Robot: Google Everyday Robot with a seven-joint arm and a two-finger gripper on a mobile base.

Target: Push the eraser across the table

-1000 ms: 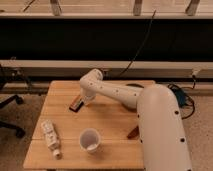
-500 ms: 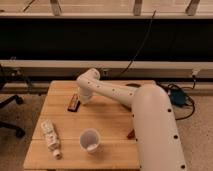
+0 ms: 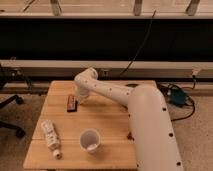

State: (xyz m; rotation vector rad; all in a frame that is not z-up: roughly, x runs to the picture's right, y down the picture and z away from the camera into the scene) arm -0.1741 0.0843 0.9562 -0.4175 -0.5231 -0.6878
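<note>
The eraser (image 3: 72, 103), a small flat dark block with orange-brown edging, lies on the light wooden table (image 3: 112, 117) in its far left part. My gripper (image 3: 80, 97) reaches down from the white arm's end, right beside the eraser's right side. I cannot tell if it touches the eraser. The arm's thick white body covers the right side of the table.
A white cup (image 3: 90, 140) stands near the front middle. A white bottle lies at the front left. A reddish-brown stick (image 3: 130, 135) peeks out beside the arm. A dark office chair (image 3: 9, 112) stands left of the table.
The arm's end has shifted a little to the left. The eraser has turned slightly, from tilted to nearly straight, and stays at about the same spot.
</note>
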